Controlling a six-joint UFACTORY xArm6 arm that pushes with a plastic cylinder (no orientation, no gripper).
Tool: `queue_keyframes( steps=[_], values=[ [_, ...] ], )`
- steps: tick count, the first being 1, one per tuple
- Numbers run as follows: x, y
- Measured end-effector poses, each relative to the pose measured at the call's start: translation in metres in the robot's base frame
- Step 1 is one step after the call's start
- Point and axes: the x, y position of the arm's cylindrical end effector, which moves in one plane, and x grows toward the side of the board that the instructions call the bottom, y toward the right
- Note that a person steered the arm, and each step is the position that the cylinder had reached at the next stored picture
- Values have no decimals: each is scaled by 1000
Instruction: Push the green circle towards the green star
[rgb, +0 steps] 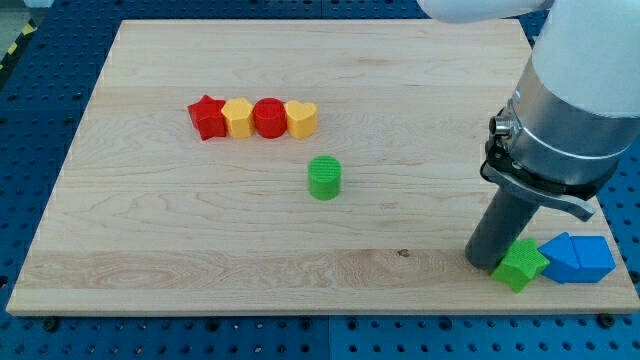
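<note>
While my tip rests far from the block it must move, the figure reads as follows.

Surface: a pale wooden board (150, 250) on a blue perforated base.

Green circle: a short green cylinder (324, 178) standing alone near the board's centre, well apart from every other block.

Green star: a green star block (520, 265) near the board's 4 o'clock corner, touching the blue blocks on its 3 o'clock side.

My tip: the rod's lower end (488, 262) sits just beside the green star, at its 9 o'clock, touching it or very nearly so; I cannot tell which.

End effector state: a plain rod with no jaws, so neither wide nor narrow, and it holds nothing.

Bystanders: a row of four touching blocks at the circle's 11 o'clock, namely a red star (207, 117), a yellow block (238, 117), a red circle (269, 117) and a yellow heart (302, 118); two blue blocks (578, 258) at the corner, shapes unclear.

Step in hand: I judge the approach not yet begun, since the circle is untouched.

Next move: I would bring the tip round to the circle's 10 o'clock side, opposite the star, then push towards 4 o'clock.

Caution: the detour should pass clear of the circle, and the tip should not nudge the star on leaving.
</note>
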Motion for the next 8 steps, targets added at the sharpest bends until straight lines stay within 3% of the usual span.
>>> queue_keyframes(
  steps=[3,6,8],
  values=[
    [-34,-18],
    [-50,-173],
    [-100,-197]
  ],
)
